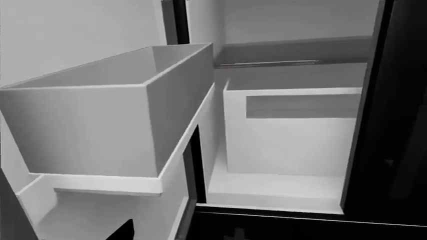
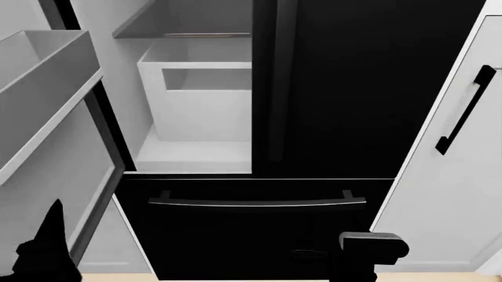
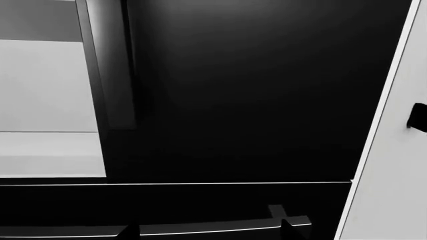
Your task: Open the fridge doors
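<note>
The left fridge door (image 2: 47,164) stands swung open, its pale grey inner side and a box-shaped bin (image 1: 100,115) facing me. The fridge's inside (image 2: 196,111) shows a white drawer box and a shelf. The right fridge door (image 2: 368,88) is closed, glossy black, with a vertical handle (image 2: 280,88) at its inner edge. My left gripper (image 1: 180,232) is open and empty, low beside the open door's inner side; one of its fingers (image 2: 53,226) shows in the head view. My right gripper (image 3: 210,232) is open and empty, low in front of the closed right door (image 3: 253,90).
Under the doors runs a wide black drawer (image 2: 251,241) with a horizontal bar handle (image 2: 259,203). A white cabinet door (image 2: 447,205) with a slim black handle (image 2: 464,108) stands to the right. My right arm (image 2: 372,245) hangs before the drawer.
</note>
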